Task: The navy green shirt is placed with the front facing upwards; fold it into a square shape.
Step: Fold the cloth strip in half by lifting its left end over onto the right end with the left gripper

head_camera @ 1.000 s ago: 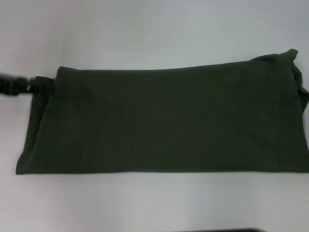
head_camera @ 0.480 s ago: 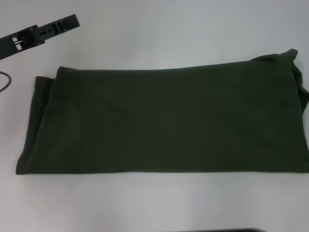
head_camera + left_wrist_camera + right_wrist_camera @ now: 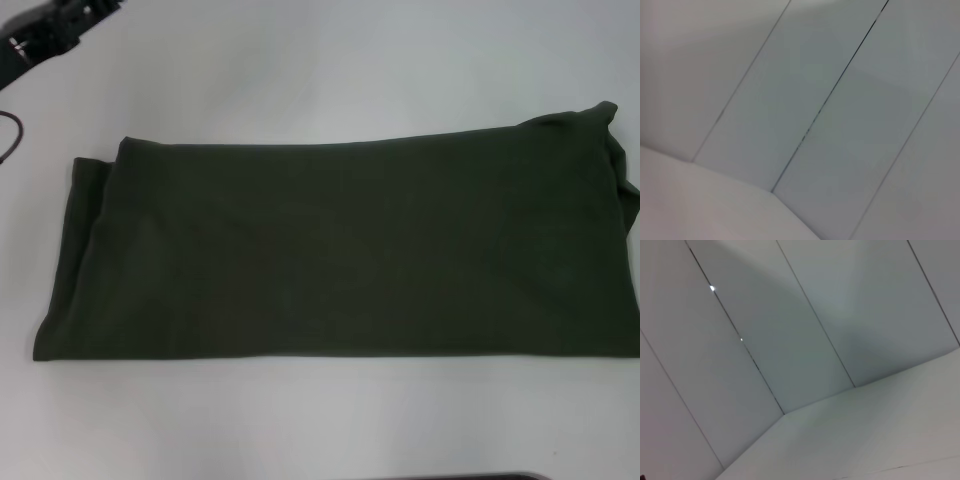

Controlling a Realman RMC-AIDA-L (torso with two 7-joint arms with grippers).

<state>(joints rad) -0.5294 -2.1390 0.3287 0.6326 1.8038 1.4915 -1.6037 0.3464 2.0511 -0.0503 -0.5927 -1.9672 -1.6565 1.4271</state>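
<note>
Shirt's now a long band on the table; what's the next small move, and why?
Probably bring the left gripper, now lifted off at the far left, back down to the navy green shirt at its left end, to fold that end rightward: the band lies much wider than deep, not yet square.

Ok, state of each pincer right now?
Left pincer: far left of the table, off the shirt; open or shut cannot be told.
Right pincer: not in view.
</note>
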